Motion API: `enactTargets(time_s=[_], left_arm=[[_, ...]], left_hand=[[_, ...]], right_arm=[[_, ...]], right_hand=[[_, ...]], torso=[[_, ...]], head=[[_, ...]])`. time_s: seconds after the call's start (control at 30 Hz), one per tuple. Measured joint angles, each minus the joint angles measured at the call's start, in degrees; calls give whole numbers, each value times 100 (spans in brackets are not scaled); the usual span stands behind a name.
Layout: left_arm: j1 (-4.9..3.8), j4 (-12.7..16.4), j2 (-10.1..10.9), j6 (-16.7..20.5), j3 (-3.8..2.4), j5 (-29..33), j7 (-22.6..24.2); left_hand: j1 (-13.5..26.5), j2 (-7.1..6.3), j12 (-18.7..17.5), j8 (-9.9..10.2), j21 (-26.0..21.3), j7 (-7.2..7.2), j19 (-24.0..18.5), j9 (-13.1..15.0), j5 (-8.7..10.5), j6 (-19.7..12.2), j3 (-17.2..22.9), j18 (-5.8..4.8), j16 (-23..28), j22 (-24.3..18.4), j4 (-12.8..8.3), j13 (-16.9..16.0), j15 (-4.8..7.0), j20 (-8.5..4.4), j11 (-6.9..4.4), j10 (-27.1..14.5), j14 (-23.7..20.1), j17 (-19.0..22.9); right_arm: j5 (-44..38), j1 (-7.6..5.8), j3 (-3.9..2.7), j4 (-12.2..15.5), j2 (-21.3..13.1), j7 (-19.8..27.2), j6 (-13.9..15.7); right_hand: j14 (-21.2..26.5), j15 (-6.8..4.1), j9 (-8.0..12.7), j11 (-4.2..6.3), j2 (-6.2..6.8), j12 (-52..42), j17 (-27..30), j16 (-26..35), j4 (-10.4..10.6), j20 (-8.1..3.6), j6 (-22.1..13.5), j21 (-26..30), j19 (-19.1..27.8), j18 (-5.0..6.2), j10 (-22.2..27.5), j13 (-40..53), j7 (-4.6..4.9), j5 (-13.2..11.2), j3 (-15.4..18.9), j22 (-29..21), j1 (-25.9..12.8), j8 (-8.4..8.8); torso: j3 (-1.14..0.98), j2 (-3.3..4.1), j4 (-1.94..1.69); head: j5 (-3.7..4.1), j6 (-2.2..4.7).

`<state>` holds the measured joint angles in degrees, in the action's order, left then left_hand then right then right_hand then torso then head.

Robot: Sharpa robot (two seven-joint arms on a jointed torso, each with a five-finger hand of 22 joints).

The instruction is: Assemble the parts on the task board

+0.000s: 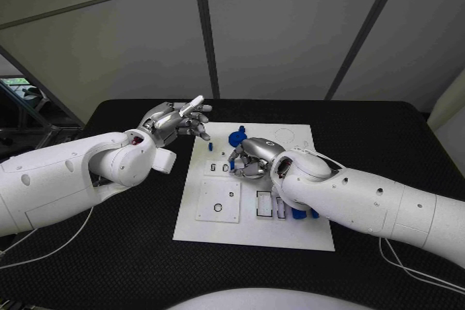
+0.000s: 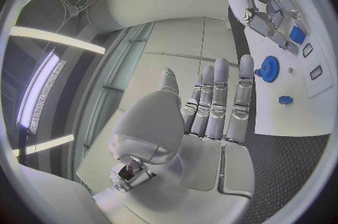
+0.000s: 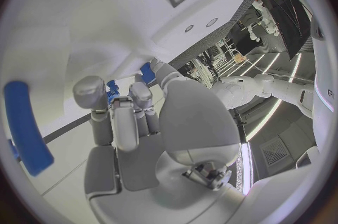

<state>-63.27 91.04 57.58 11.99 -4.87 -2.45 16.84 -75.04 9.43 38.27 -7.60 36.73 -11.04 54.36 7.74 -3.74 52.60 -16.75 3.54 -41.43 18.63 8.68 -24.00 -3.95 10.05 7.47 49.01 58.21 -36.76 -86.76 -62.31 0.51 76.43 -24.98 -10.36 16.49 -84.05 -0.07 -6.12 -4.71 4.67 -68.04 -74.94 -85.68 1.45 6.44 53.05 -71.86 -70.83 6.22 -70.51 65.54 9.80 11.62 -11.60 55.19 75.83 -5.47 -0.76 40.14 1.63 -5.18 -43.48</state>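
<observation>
The right hand is down over the upper middle of the task board, and its own wrist and forearm cover much of what lies beneath. In the right wrist view the fingers are bent over a small blue part with another blue part just beside it; whether it actually grips either, I cannot tell. A long blue bar curves along that view's rim, its lower end in plain sight.

The left hand is lifted at the board's upper left corner, above the black bench, fingers straight and close together, holding nothing; the left wrist view shows the flat palm plainly.

On the board, a blue gear sits near the top edge, and a small blue peg stands just to its left. Lower down, blue pieces to the right of the slots beside the right forearm are half hidden by it. A white recessed plate lies on the board's left half.
</observation>
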Motion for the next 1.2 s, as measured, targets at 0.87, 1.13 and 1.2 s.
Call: enactTargets(time_s=[0.87, 1.13, 1.2], left_arm=[[1, -52, -1, -81, 1, -29, -40], [1, -94, -8, -112, 1, -195, -112], [1, -118, -9, -120, 1, -290, -150]], left_hand=[[-32, -30, 0, -86, 157, 0, 443, -39, 0, -82, -9, 0, -459, 39, -57, 202, 66, -72, 0, 0, 315, -96], [-169, -46, 1, -130, 528, 30, 649, -66, 0, -112, -7, -1, -1221, 240, -154, 331, 125, -155, -67, 67, 669, -562], [-190, -69, 86, -173, 674, 29, 723, -66, 0, -112, 7, 0, -1714, 321, -184, 331, 147, -169, -99, 180, 974, -1070]], right_arm=[[389, 47, 10, 529, -354, 696, 806], [604, 48, 2, 886, -627, 1134, 1285], [683, 48, -10, 1044, -764, 1219, 1334]], right_hand=[[11, 69, 81, -94, 27, -50, 1, 37, 84, 61, -610, 111, 103, 0, 70, -85, 96, -20, 351, -147, 0, 120], [-10, 90, 80, -94, 26, -50, 2, 37, 87, 61, -610, 111, 102, 0, 70, -81, 96, 43, 386, -147, 36, 83], [-9, 90, 71, -94, -11, -50, 2, 37, 79, 61, -508, 111, 102, 0, 70, -82, 84, 57, 425, -152, 73, 0]], torso=[[-3, -4, 2], [2, -15, 9], [3, -18, 9]], head=[[17, 0], [21, 53], [22, 67]])
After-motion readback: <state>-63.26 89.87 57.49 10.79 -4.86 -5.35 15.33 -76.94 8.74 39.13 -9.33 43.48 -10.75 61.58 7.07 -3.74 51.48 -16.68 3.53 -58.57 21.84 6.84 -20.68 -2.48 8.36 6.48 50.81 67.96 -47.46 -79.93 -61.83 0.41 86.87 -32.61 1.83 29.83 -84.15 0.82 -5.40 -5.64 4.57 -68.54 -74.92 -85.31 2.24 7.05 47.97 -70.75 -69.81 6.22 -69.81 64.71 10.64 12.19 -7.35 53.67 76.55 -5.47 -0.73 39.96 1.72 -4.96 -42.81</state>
